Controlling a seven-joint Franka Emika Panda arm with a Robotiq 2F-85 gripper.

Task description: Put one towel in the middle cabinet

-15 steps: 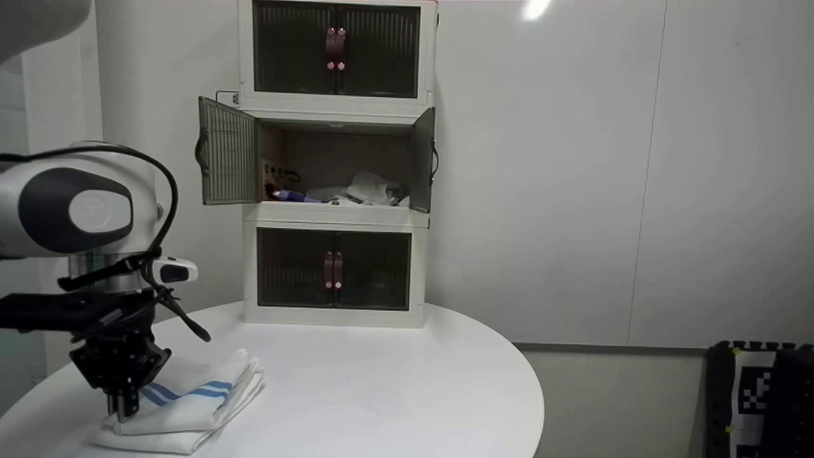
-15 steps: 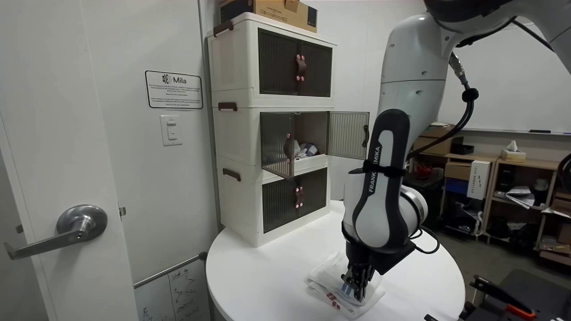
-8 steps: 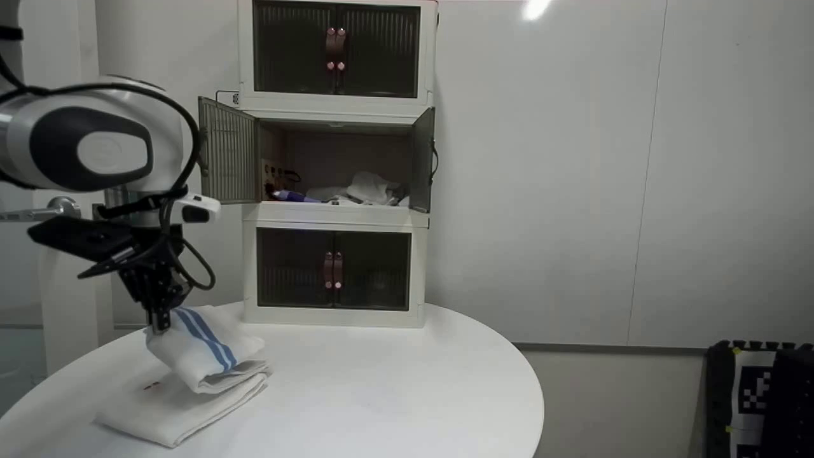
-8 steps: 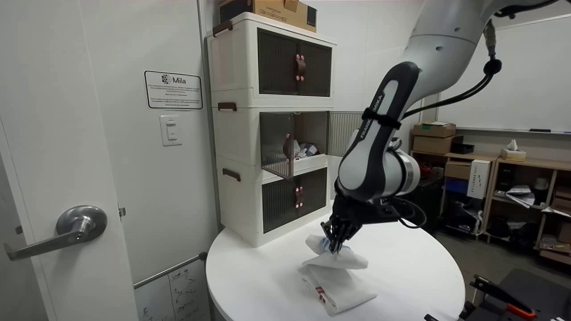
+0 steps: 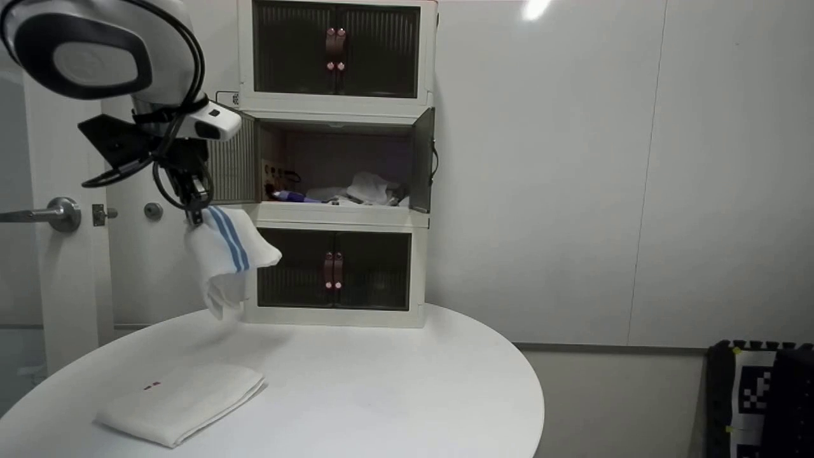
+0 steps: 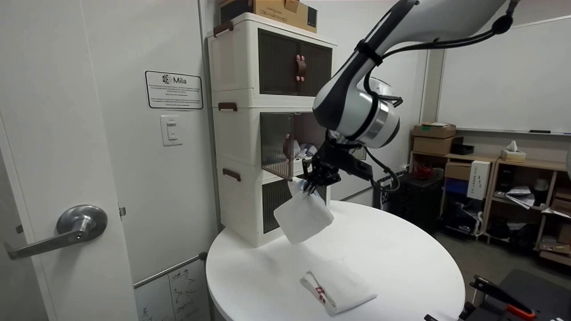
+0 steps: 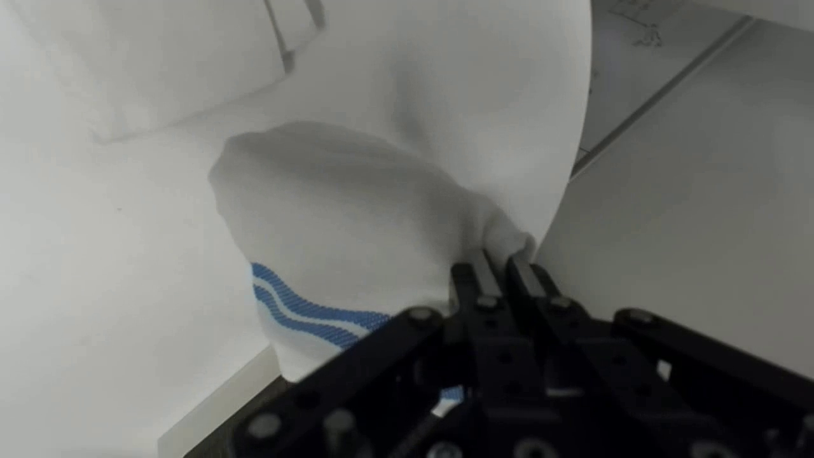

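My gripper (image 5: pixel 195 219) is shut on the white towel with blue stripes (image 5: pixel 229 248) and holds it by one corner above the table. In an exterior view the gripper (image 6: pixel 308 189) and the hanging towel (image 6: pixel 303 218) are in front of the lower cabinet. In the wrist view the fingertips (image 7: pixel 499 264) pinch a bunched edge of the towel (image 7: pixel 343 203). The middle cabinet (image 5: pixel 343 214) has both doors open; it also shows in an exterior view (image 6: pixel 236 133), its opening partly hidden by the arm. The gripper is left of the opening and just below its floor level.
A plain white folded towel (image 5: pixel 184 404) with red marks lies on the round white table (image 5: pixel 394 394). The cabinet's left door (image 5: pixel 232 168) swings out behind the gripper; its right door (image 5: pixel 422 159) also stands open. White cloth (image 5: pixel 369 189) and a purple object (image 5: pixel 292 196) lie inside.
The striped towel has been lifted off the folded towel. The gripper has risen well above the table and moved toward the cabinets with it. The folded towel stays on the table.
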